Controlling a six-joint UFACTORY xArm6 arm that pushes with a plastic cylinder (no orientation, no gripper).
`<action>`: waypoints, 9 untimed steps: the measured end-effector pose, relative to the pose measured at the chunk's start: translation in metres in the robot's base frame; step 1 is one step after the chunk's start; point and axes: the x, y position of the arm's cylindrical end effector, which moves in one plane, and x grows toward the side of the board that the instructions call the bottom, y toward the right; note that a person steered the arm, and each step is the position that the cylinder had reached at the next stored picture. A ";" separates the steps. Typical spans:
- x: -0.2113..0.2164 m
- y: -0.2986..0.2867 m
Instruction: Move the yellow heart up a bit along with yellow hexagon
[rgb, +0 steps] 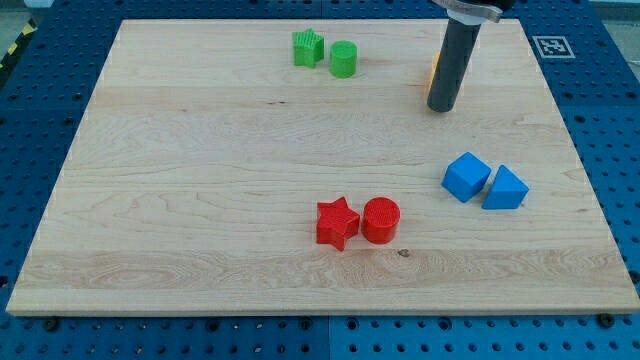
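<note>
My tip (441, 108) rests on the wooden board (200, 200) near the view's top right. Only a thin yellow-orange sliver (431, 73) shows at the left edge of the rod, just above the tip. It belongs to a yellow block hidden behind the rod; I cannot tell whether it is the heart or the hexagon. No other yellow block shows.
A green star (308, 47) and a green cylinder (343, 59) sit at the top centre. A blue cube (466, 176) and a blue triangular block (505, 188) sit at the right. A red star (337, 222) and a red cylinder (381, 220) sit at the bottom centre.
</note>
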 end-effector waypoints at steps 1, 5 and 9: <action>-0.006 0.000; -0.030 0.000; -0.079 0.000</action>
